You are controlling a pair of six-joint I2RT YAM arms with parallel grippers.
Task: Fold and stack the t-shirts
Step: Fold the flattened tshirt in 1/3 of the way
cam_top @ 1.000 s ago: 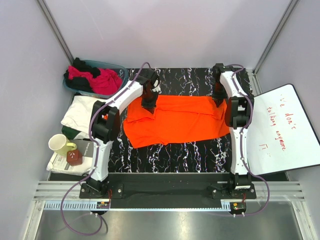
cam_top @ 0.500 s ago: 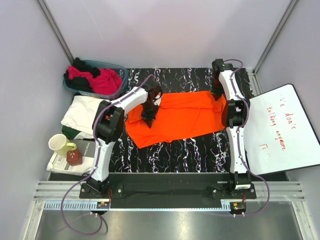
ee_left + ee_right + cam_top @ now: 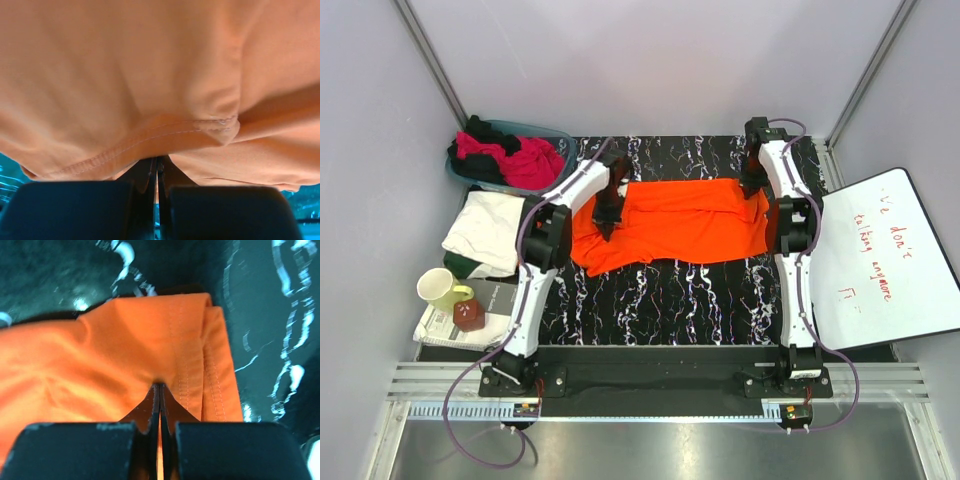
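Note:
The bright orange t-shirt (image 3: 670, 222) lies stretched across the far half of the black marbled table (image 3: 670, 300). My left gripper (image 3: 607, 215) is shut on its left end; in the left wrist view the jaws pinch a hemmed orange fold (image 3: 150, 135). My right gripper (image 3: 757, 190) is shut on its right end; in the right wrist view the jaws pinch orange cloth beside a stitched hem (image 3: 210, 365). A white t-shirt (image 3: 485, 228) lies folded left of the table. Magenta-pink (image 3: 525, 160) and black (image 3: 480, 130) shirts fill the teal basket.
The teal basket (image 3: 560, 135) stands at the far left corner. A yellow mug (image 3: 440, 290), a red object (image 3: 469, 316) and papers sit at the near left. A white board with red handwriting (image 3: 880, 260) lies right of the table. Grey walls enclose the far side.
The orange shirt's near edge has moved a little towards the far side, so the shirt is now a narrower band lying farther back. The left gripper moved towards the near side and left.

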